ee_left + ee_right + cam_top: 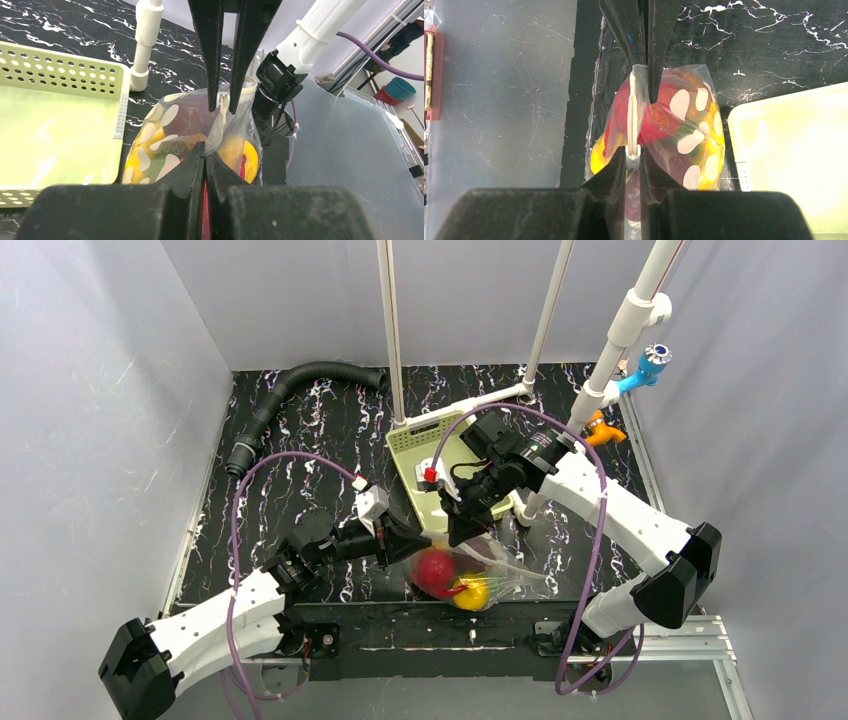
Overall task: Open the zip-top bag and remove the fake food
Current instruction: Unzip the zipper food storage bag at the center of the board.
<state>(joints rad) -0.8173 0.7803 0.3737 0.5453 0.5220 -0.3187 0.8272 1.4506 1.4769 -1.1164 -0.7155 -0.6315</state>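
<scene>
Zip-top bag point(470, 575), clear crinkly plastic with off-white dots, at near edge of black marbled table point(300, 440), near pale green slotted basket point(415, 435). Left gripper point(206, 152) clamped on bag's top film; right gripper point(633, 154) pinching white zip strip point(632, 115). Glossy plastic fake food point(436, 568) inside, blurred by film: only red, yellow, green and purple patches discernible.

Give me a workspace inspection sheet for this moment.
Surface: black marbled table.
Job's things: bag at the near edge, pinched by both tools; food inside, red and yellow pieces showing.
Clutter: green basket, no food seen in it; black hose back left; orange clamp by the white pipes.
Tools: left tool shut on the bag film; right tool shut on the zip strip.
Cables: purple cables loop above the table, left and right.
Surroundings: grey walls on three sides.
</scene>
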